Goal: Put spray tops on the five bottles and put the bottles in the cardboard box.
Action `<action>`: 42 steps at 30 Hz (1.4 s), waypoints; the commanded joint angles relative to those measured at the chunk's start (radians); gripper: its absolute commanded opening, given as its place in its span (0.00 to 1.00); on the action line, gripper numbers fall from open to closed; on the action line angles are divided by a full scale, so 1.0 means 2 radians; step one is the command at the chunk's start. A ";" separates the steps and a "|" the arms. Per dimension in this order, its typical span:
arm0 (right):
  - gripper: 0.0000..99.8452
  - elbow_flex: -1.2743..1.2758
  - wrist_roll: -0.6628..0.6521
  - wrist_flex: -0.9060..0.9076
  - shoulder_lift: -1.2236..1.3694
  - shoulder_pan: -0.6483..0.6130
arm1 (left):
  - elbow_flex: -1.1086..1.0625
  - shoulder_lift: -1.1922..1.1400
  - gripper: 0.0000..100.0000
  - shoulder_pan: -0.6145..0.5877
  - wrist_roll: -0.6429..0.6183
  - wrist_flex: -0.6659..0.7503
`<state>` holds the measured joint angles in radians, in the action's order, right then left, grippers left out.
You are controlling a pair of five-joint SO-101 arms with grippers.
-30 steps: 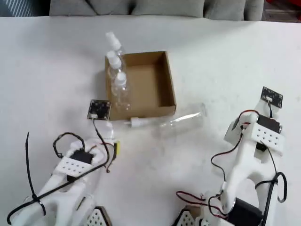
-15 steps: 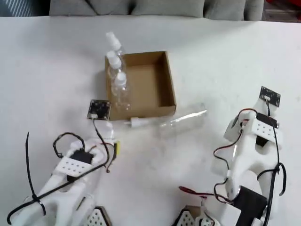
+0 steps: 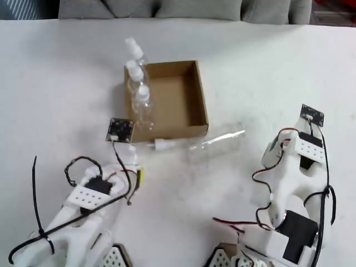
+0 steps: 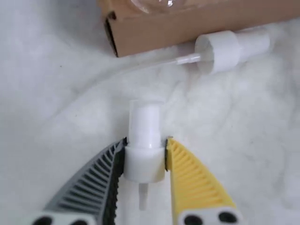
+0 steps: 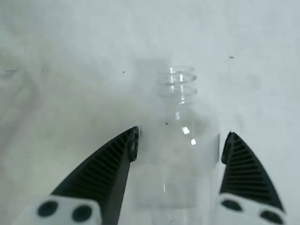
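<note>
My left gripper [image 4: 145, 140] is shut on the collar of a white spray top [image 4: 144, 119], low over the table just in front of the cardboard box [image 4: 197, 21]. In the high view this gripper [image 3: 131, 166] sits near the box's [image 3: 183, 97] front left corner. A second spray top [image 4: 225, 44] with a bare dip tube lies by the box wall. Three capped bottles [image 3: 139, 94] rest along the box's left side. A clear bottle [image 3: 218, 142] lies in front of the box. My right gripper [image 5: 182, 137] is open around an uncapped clear bottle [image 5: 179, 82].
The table [image 3: 61, 89] is covered by a white cloth. The right arm [image 3: 295, 167] stands at the table's right side, and its body hides the bottle beneath it in the high view. Grey cushions [image 3: 167, 8] line the far edge.
The right arm has drawn slightly left and back toward its base. The left arm has edged a little to the right with the spray top still held.
</note>
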<state>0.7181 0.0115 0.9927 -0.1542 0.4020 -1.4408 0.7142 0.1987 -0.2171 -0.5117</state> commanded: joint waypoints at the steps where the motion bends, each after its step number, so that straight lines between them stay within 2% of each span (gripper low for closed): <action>1: 0.25 -0.017 0.003 -0.021 0.007 -0.003 | 0.015 0.015 0.02 0.007 0.003 -0.002; 10: 0.24 -0.033 0.003 -0.021 0.044 -0.005 | 0.015 0.015 0.02 0.008 0.003 -0.002; 17: 0.01 -0.053 -0.002 -0.010 0.051 -0.004 | 0.015 0.015 0.02 0.010 0.003 -0.002; 27: 0.03 -0.064 -0.002 -0.010 0.044 -0.001 | 0.015 0.015 0.02 0.010 0.003 -0.002; 32: 0.03 -0.110 0.002 0.049 -0.006 -0.005 | 0.015 0.015 0.02 0.010 0.003 -0.002; 36: 0.03 -0.145 -0.002 0.095 -0.083 -0.034 | 0.014 0.015 0.02 0.010 0.003 -0.002; 42: 0.03 -0.152 -0.002 0.102 -0.218 -0.101 | 0.014 0.015 0.02 0.008 0.003 -0.005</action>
<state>0.4649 0.0115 1.1861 -0.4488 0.2716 -1.4408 0.7142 0.2064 -0.2171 -0.5117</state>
